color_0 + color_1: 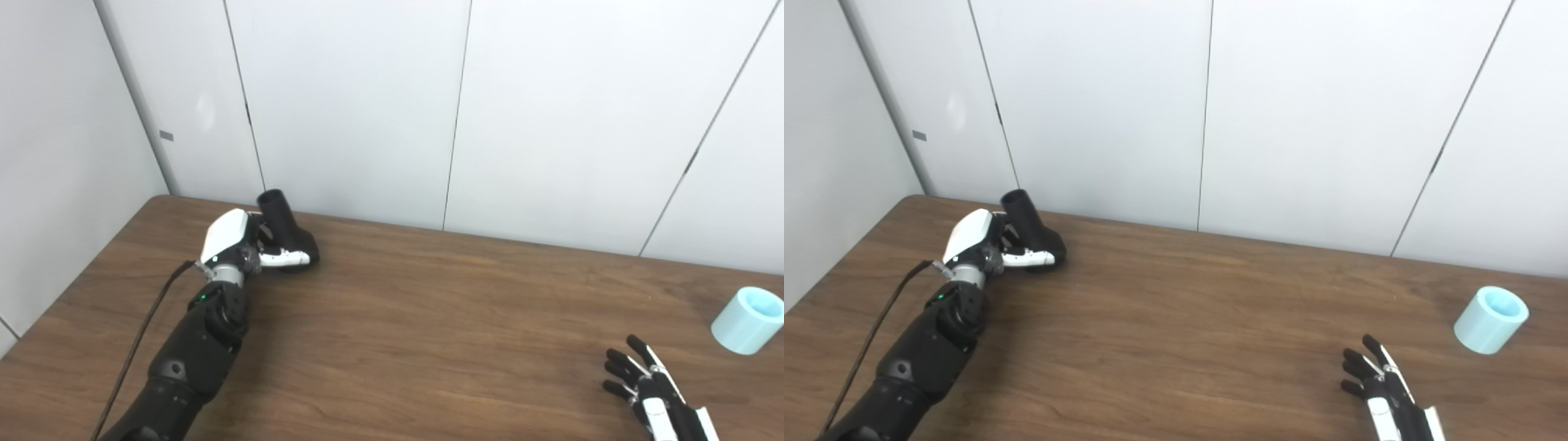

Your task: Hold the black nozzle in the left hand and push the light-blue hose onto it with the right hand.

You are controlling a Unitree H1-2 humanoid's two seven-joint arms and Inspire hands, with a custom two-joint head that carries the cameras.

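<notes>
The black nozzle (286,225) is held in my left hand over the wooden table (429,318) at the back left, its round tube leaning up and to the left. My left hand (245,245) wraps its wide base: the white thumb lies across the front, and the fingers are hidden behind it. The light-blue hose (748,320), a short tube piece, lies at the far right with its open end facing up and right. My right hand (643,386) hovers low at the bottom right, open with fingers spread, below and to the left of the hose and apart from it.
White wall panels (367,110) rise right behind the table's back edge and along its left side, close to the nozzle. A black cable (144,331) runs along my left forearm. Bare wood lies between the two hands.
</notes>
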